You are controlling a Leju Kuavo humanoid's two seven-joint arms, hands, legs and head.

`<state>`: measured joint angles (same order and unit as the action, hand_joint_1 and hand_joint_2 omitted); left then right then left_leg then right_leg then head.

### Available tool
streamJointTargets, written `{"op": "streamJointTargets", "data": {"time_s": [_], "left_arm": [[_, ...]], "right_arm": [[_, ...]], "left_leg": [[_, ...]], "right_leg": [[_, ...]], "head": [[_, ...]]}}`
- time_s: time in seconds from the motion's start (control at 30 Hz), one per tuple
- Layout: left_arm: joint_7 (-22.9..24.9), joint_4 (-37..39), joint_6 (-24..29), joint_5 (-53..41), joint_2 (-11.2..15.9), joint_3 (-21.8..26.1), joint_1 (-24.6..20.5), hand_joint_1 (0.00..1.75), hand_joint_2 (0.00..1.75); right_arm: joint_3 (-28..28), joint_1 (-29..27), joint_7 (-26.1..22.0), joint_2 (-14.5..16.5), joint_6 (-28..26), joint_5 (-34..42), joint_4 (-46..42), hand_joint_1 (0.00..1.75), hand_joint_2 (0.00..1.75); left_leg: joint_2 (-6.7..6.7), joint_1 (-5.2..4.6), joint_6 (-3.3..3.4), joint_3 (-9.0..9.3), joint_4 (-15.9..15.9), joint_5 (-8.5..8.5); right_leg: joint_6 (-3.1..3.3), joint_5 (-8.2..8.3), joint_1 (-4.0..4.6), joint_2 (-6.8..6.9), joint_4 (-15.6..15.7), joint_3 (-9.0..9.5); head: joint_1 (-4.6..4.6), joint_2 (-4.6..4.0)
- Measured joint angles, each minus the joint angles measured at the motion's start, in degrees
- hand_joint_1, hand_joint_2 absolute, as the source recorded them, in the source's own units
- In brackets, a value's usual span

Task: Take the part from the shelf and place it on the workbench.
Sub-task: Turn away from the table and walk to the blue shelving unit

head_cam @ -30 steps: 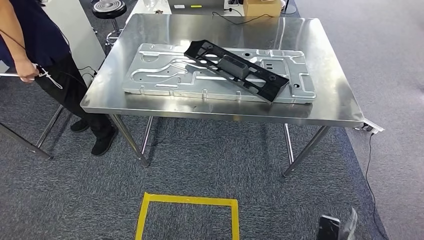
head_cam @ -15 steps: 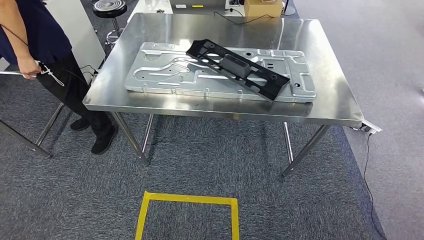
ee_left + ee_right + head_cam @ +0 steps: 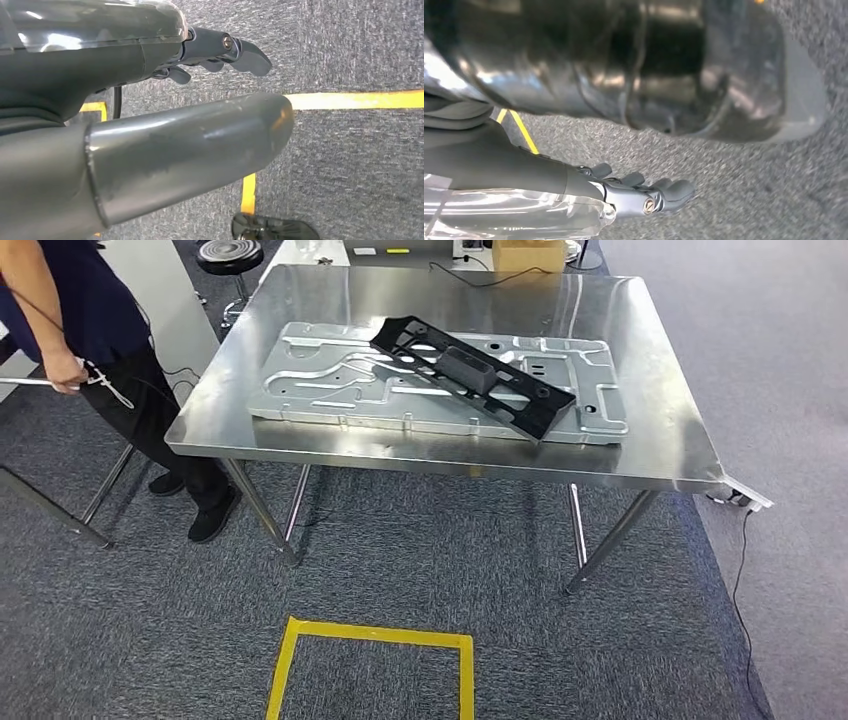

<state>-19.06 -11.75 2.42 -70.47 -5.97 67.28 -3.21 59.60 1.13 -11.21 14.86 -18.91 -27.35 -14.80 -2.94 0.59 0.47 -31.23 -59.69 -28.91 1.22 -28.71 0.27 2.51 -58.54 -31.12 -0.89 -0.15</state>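
Observation:
The black plastic part (image 3: 470, 375) lies slantwise on a large embossed silver metal panel (image 3: 320, 390), which rests flat on the steel workbench (image 3: 655, 435). My left hand (image 3: 165, 125) hangs over the grey carpet, thumb and fingers (image 3: 240, 50) stretched out, holding nothing. My right hand (image 3: 624, 192) also hangs above the carpet, its fingers (image 3: 674, 190) loosely extended and empty. Both hands are well away from the part.
A person (image 3: 80, 320) stands at the bench's left end holding a thin rod. A yellow tape square (image 3: 370, 670) marks the carpet in front of me. A stool (image 3: 230, 255) and a cardboard box (image 3: 528, 254) stand beyond the bench. A cable (image 3: 740, 570) runs along the floor at right.
The view has shifted slightly. My right hand, seen at the head view's lower right one second ago, has dropped out of that view. The part and panel have not moved.

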Motion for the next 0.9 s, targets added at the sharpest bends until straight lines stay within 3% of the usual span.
{"op": "streamJointTargets", "data": {"time_s": [0.03, 0.1, 0.17, 0.2, 0.27, 0.3, 0.33, 0.37, 0.4, 0.47, 0.5, 0.57, 0.63, 0.7, 0.77, 0.83, 0.87, 0.9], "left_arm": [[0.0, -0.01, 0.02, -0.02, 0.02, 0.0, -0.1, 0.0, 0.0], [0.0, -0.01, 0.03, -0.05, 0.03, 0.02, 0.0, 0.0, 0.0], [0.0, -0.01, 0.02, -0.08, 0.02, 0.05, 0.24, 0.0, 0.0], [0.0, -0.01, 0.02, -0.1, 0.01, 0.07, 0.23, 0.0, 0.0], [0.0, -0.01, 0.01, -0.13, 0.01, 0.13, 0.17, 0.0, 0.0], [0.0, -0.01, 0.01, -0.13, 0.01, 0.18, 0.18, 0.0, 0.0], [0.0, -0.01, 0.01, -0.13, 0.02, 0.25, 0.23, 0.0, 0.0], [0.0, -0.01, 0.01, -0.12, 0.02, 0.32, 0.27, 0.0, 0.0], [0.0, -0.01, 0.01, -0.11, 0.02, 0.37, 0.28, 0.0, 0.0], [0.0, -0.01, 0.01, -0.1, -0.05, 0.42, 0.23, 0.0, 0.0], [0.0, -0.01, 0.01, -0.1, -0.09, 0.43, 0.17, 0.0, 0.0], [0.0, -0.02, 0.01, -0.03, -0.16, 0.47, 0.14, 0.0, 0.0], [0.0, -0.03, 0.02, 0.06, -0.16, 0.61, 0.29, 0.0, 0.0], [0.0, -0.03, 0.04, 0.1, -0.21, 0.89, 0.36, 0.0, 0.0], [0.0, -0.03, 0.06, 0.13, -0.25, 1.15, 0.23, 0.0, 0.0], [0.0, -0.03, 0.09, 0.15, -0.24, 1.32, 0.2, 0.0, 0.0], [0.0, -0.03, 0.09, 0.16, -0.24, 1.37, 0.29, 0.0, 0.0], [0.0, -0.03, 0.09, 0.17, -0.24, 1.4, 0.38, 0.0, 0.0]], "right_arm": [[0.0, 0.04, 0.0, -0.04, 0.22, -0.2, 0.11, 0.0, 0.0], [0.0, 0.25, -0.01, -0.12, 0.62, -0.5, 0.26, 0.0, 0.0], [0.0, 0.44, -0.06, -0.27, 1.08, -0.66, 0.32, 0.0, 0.0], [0.0, 0.46, -0.13, -0.34, 1.32, -0.74, 0.35, 0.0, 0.0], [0.0, 0.43, -0.38, -0.51, 1.75, -0.94, 0.42, 0.0, 0.0], [0.0, 0.42, -0.5, -0.6, 1.98, -1.07, 0.49, 0.0, 0.0], [0.0, 0.42, -0.64, -0.72, 2.23, -1.22, 0.56, 0.0, 0.0], [0.0, 0.42, -0.74, -0.83, 2.45, -1.34, 0.63, 0.0, 0.0], [0.0, 0.41, -0.84, -0.94, 2.61, -1.43, 0.68, 0.0, 0.0], [-0.01, 0.36, -0.95, -1.17, 2.79, -1.57, 0.74, 0.0, 0.0], [-0.02, 0.35, -0.97, -1.26, 2.86, -1.64, 0.77, 0.0, 0.0], [-0.04, 0.4, -0.96, -1.39, 2.99, -1.85, 0.83, 0.0, 0.0], [-0.07, 0.54, -0.87, -1.46, 3.13, -2.17, 0.86, 0.0, 0.0], [-0.08, 0.53, -0.62, -1.49, 3.26, -2.47, 0.9, 0.0, 0.0], [-0.09, 0.38, -0.38, -1.52, 3.31, -2.63, 0.99, 0.0, 0.0], [-0.09, 0.34, -0.33, -1.58, 3.31, -2.69, 1.11, 0.0, 0.0], [-0.09, 0.36, -0.33, -1.61, 3.31, -2.7, 1.15, 0.0, 0.0], [-0.09, 0.41, -0.32, -1.64, 3.31, -2.71, 1.18, 0.0, 0.0]], "left_leg": [[-0.36, -0.24, 0.28, 0.33, 1.14, 0.06], [0.56, -0.29, 0.79, 0.16, 1.44, 0.3], [1.47, -0.01, 1.46, 0.23, 1.89, 0.83], [1.9, 0.15, 1.79, 0.24, 2.11, 1.1], [2.75, 0.21, 2.14, -0.03, 2.12, 1.36], [3.23, 0.2, 2.18, -0.13, 2.1, 1.4], [3.76, 0.19, 2.19, -0.16, 2.06, 1.42], [4.38, 0.19, 2.17, -0.15, 1.99, 1.42], [5.02, 0.2, 2.12, -0.1, 1.9, 1.41], [6.26, 0.15, 1.81, -0.17, 1.6, 1.32], [6.79, 0.13, 1.5, -0.36, 1.44, 1.32], [7.73, 0.25, 0.72, -0.85, 1.33, 1.5], [8.11, 0.44, -0.02, -1.25, 1.36, 1.64], [6.2, 0.41, -0.42, -2.42, -1.08, -0.05], [3.95, 0.49, -0.64, -5.41, -7.75, -3.76], [3.39, 0.57, -0.96, -8.03, -13.64, -5.94], [3.25, 0.57, -1.04, -7.97, -13.85, -5.47], [3.0, 0.58, -1.05, -6.76, -11.8, -4.01]], "right_leg": [[-0.24, -0.1, 0.1, 0.43, -0.13, -0.05], [-0.7, -0.15, 0.19, 1.29, -0.09, 0.04], [-1.34, -1.38, 0.05, 0.51, -1.33, -0.26], [-1.67, -2.91, -0.06, -0.37, -3.42, -1.11], [-2.11, -6.88, -0.42, -1.87, -10.46, -4.26], [-2.27, -8.14, -0.58, -2.07, -13.79, -5.78], [-2.4, -8.34, -0.73, -2.16, -15.62, -6.61], [-2.47, -7.34, -0.89, -2.25, -15.31, -6.44], [-2.46, -5.41, -1.04, -2.52, -12.85, -5.26], [-2.15, -1.54, -1.28, -4.52, -5.26, -1.76], [-1.96, -0.62, -1.31, -5.53, -2.45, -0.53], [-1.66, -0.56, -1.16, -6.41, -0.44, 0.17], [-1.15, -0.28, -1.2, -5.3, 0.17, 0.32], [-0.34, 0.08, -1.37, -3.96, 0.92, 0.63], [0.14, 0.12, -1.22, -2.49, 1.11, 0.67], [0.25, 0.03, -1.03, -1.04, 1.02, 0.59], [0.24, -0.04, -0.99, -0.37, 0.96, 0.59], [0.16, -0.14, -0.97, 0.25, 0.85, 0.63]], "head": [[-0.01, 0.0], [-0.03, 0.0], [-0.04, 0.0], [-0.04, 0.0], [-0.05, 0.0], [-0.05, 0.0], [-0.05, 0.0], [-0.05, 0.0], [-0.05, 0.0], [-0.04, 0.0], [-0.04, 0.0], [-0.03, 0.0], [-0.03, 0.0], [0.04, 0.0], [0.1, 0.0], [0.1, 0.0], [0.1, 0.0], [0.1, 0.0]]}}
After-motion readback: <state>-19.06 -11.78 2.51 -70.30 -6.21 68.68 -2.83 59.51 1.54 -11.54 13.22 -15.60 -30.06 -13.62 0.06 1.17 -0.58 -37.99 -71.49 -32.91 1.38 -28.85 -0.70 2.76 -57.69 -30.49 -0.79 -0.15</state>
